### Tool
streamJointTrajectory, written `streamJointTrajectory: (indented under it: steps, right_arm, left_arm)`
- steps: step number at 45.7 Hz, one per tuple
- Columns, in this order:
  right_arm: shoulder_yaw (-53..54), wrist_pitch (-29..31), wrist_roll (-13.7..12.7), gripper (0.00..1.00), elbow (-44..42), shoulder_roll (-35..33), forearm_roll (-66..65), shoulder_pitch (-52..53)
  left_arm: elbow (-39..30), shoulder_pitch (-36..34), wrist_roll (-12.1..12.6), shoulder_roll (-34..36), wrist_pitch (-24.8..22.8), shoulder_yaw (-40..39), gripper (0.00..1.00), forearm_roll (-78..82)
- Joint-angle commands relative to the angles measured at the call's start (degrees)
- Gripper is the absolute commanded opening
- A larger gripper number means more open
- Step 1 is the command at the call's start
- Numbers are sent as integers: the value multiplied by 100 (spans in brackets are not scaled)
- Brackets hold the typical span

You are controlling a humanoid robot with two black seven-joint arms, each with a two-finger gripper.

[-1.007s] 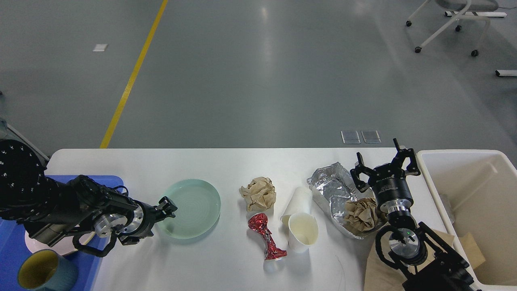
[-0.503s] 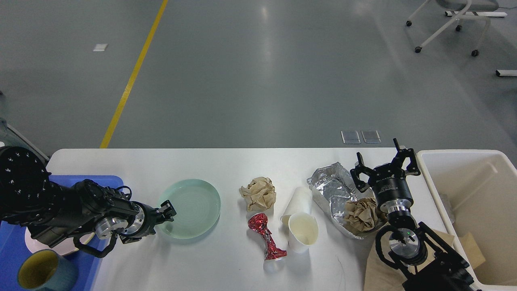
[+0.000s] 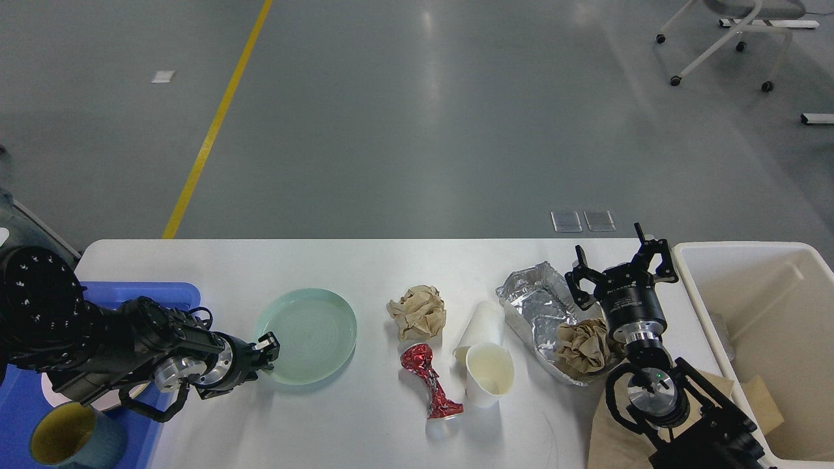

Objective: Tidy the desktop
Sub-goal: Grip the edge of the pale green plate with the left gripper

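The white desktop (image 3: 391, 267) carries a pale green plate (image 3: 306, 335), a crumpled brown paper ball (image 3: 417, 311), a crushed red can (image 3: 431, 384), two white paper cups (image 3: 487, 374) lying together, and a crumpled foil tray (image 3: 537, 306) holding another brown paper wad (image 3: 582, 345). My left gripper (image 3: 266, 348) is low at the plate's near-left rim; its dark fingers have their tips at the rim. Over the foil tray's right end, my right gripper (image 3: 619, 260) points away from me, fingers spread wide and holding nothing.
A cream bin (image 3: 749, 260) stands at the table's right end with scraps inside. At the left, a blue tray (image 3: 163, 290) holds a dark mug (image 3: 68, 443) with a yellow inside. A brown sheet (image 3: 609, 436) lies under my right arm.
My left gripper has stayed at the plate's near-left rim, sinking slightly and partly closing. The plate and my right arm have stayed put.
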Motion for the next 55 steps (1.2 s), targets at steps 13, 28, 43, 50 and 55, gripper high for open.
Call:
streamJointTrajectory:
  steps: [13,28,43,50,55]
  right_arm:
    - [0,0,2,100,0,0,0,0]
    - [0,0,-6,100,0,0,0,0]
    - [0,0,2,100,0,0,0,0]
    - [0,0,-6,100,0,0,0,0]
    - [0,0,2,100,0,0,0,0]
  left_arm:
    - [6,-52,-18,52,-123,0,19,-14]
    - [6,-79,-27,70,-193,-8,14,-49]
    - [6,-88,-27,70,-255,-17,7,-67]
    - [6,-123,-35,70,-492,-17,0,-93]
    - [-3,-140,-35,70,-501,-70,0,-146]
